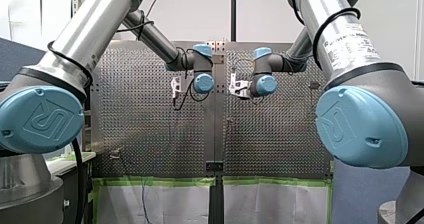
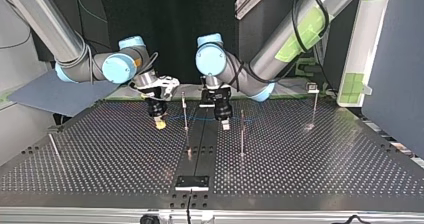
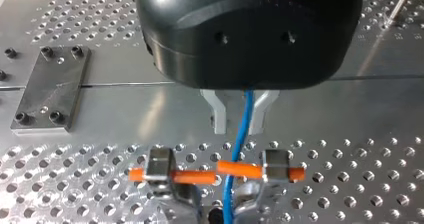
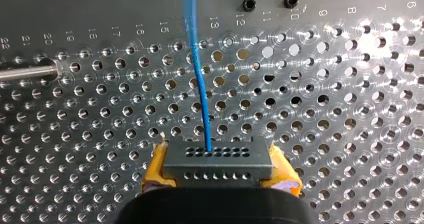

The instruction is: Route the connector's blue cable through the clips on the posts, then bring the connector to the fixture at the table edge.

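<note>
Over the perforated metal table (image 2: 320, 154), far middle, my right gripper (image 4: 220, 173) clamps the dark grey connector (image 4: 218, 156); my left gripper (image 3: 237, 124), narrowly parted, straddles its blue cable (image 4: 199, 84), well apart from the near-edge black fixture plate (image 2: 191, 182).

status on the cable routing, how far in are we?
Early. Done: my right gripper is shut on the connector. In hand: the blue cable runs between my left gripper's open fingers and crosses the orange-barred clip; I cannot tell if it is seated. Left: the post at the top view's right shows no cable, and the fixture at the table edge holds nothing.
</note>
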Controlling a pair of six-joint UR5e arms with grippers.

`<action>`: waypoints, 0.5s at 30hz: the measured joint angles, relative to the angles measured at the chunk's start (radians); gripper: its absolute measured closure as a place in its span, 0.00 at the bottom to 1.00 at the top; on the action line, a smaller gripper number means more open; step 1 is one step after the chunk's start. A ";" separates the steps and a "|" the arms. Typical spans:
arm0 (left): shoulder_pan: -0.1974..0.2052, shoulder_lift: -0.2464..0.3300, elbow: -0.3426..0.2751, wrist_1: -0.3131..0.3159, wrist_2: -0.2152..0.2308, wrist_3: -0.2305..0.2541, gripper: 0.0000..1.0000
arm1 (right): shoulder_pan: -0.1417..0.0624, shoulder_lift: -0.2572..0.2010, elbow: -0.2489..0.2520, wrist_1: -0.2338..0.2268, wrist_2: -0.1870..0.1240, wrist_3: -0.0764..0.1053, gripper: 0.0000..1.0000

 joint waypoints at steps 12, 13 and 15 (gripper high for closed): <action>-0.002 0.000 0.000 -0.007 0.008 0.016 1.00 | 0.000 0.000 0.000 0.000 -0.001 0.000 1.00; -0.003 0.000 0.000 -0.011 0.010 0.017 1.00 | 0.000 0.000 0.000 0.000 -0.001 0.000 1.00; -0.004 0.000 0.000 -0.016 0.015 0.019 1.00 | 0.000 0.000 0.000 0.001 -0.001 0.000 1.00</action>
